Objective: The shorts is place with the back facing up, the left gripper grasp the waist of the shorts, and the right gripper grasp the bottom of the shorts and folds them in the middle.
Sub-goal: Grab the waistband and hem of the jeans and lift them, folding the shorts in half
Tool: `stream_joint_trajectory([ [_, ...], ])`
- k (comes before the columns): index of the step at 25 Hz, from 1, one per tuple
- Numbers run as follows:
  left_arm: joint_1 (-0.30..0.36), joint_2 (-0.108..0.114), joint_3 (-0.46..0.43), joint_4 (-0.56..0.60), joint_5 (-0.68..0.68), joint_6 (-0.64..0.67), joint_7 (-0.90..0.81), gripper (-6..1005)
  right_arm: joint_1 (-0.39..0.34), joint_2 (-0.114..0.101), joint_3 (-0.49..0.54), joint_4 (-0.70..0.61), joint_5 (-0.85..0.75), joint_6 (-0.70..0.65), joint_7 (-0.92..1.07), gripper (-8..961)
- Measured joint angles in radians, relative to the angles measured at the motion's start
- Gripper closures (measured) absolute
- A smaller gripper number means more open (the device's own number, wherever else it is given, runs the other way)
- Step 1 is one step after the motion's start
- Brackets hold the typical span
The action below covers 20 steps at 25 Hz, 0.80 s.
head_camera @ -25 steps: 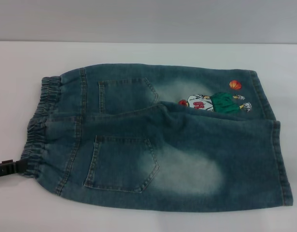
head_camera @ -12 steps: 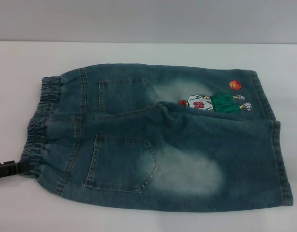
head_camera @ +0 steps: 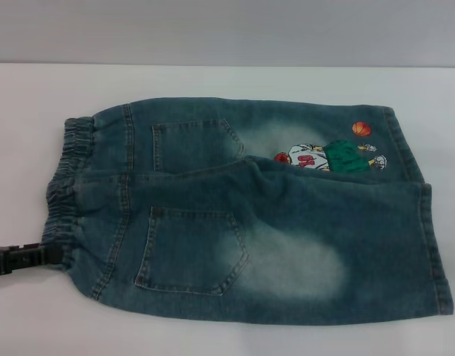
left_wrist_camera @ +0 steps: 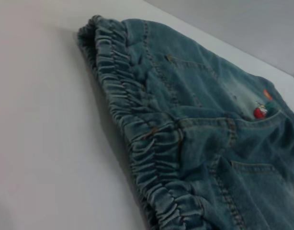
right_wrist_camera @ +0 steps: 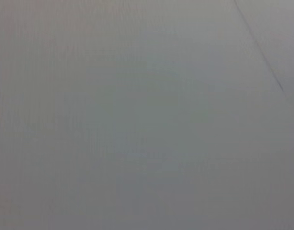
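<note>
The shorts (head_camera: 242, 215) lie flat on the white table, back up, both patch pockets showing. The ruffled waist (head_camera: 64, 185) is at the left, and the straight leg hems of the bottom (head_camera: 435, 252) are at the right, near the cartoon print (head_camera: 331, 157). The near leg overlaps the far leg. My left gripper (head_camera: 53, 256), a black bar coming in from the left edge, touches the near corner of the waist. In the left wrist view the waist (left_wrist_camera: 137, 124) runs diagonally across the frame close up. My right gripper is out of view.
The white table (head_camera: 213, 81) runs to a far edge against a grey wall. Bare tabletop surrounds the shorts at the left and behind. The right wrist view shows only a plain grey surface.
My left gripper has slid right against the waist's near corner. The shorts have shifted slightly to the right with it.
</note>
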Motion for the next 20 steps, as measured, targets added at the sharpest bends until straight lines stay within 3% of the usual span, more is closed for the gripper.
stream_joint_trajectory([
  [20,-0.039,0.007,-0.021,0.005,-0.005,0.055,-0.002,286,-0.001,-0.002,0.009,0.0,0.0,0.009,-0.001,484],
])
